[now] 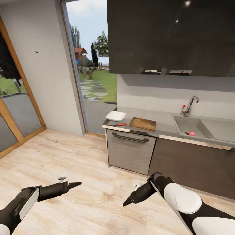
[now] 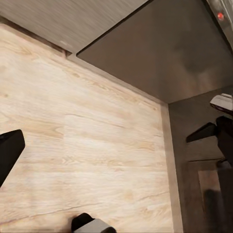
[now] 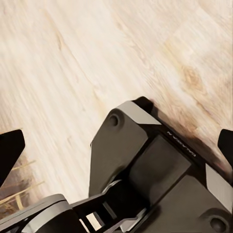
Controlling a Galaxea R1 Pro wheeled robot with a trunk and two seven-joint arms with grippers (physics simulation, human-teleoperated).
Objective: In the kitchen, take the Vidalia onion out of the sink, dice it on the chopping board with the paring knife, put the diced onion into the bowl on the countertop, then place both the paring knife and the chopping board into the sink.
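The pinkish Vidalia onion point(image 1: 191, 133) lies in the steel sink point(image 1: 182, 122) under the chrome faucet point(image 1: 190, 105). Further along the grey countertop point(image 1: 164, 123) rests the wooden chopping board point(image 1: 143, 123). The red-handled paring knife point(image 1: 117, 124) lies at the counter's front edge, and the white bowl point(image 1: 115, 115) sits at the end by the doorway. Both arms hang low over the floor, well short of the counter. My left gripper point(image 1: 76, 185) is open and empty, with one finger point(image 2: 8, 151) at the picture's edge. My right gripper point(image 1: 128, 202) is open and empty, its fingers point(image 3: 9, 148) spread wide.
Grey cabinets with a dark bar handle point(image 1: 130, 138) stand under the counter, and dark wall cupboards point(image 1: 169, 36) hang above. An open doorway point(image 1: 93, 78) to the garden is left of the counter. Light wood floor point(image 1: 71, 156) lies between me and the cabinets. The robot's base point(image 3: 145, 165) is below the right gripper.
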